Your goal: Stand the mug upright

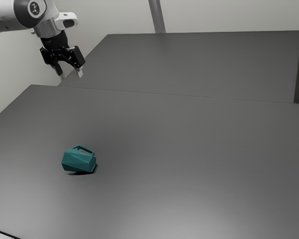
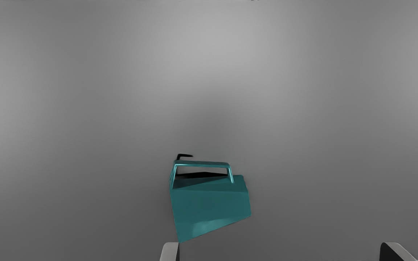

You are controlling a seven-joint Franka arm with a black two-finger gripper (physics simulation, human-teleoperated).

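Exterior view: grey surface [image 1: 189,149] under tipped mug [image 1: 77,162], pale wall [image 1: 229,15], perhaps a post [image 1: 157,17].

On the exterior view's left, a teal mug [image 1: 77,162] lies on its side on the gray table [image 1: 189,149], handle [image 1: 86,149] up. At far left, the arm's [image 1: 5,16] gripper [image 1: 71,75] hangs, fingers spread, well apart from it.

This is a rendered room, kind unclear, with grey tabletop [image 1: 189,149] and pale walls [image 1: 229,15].
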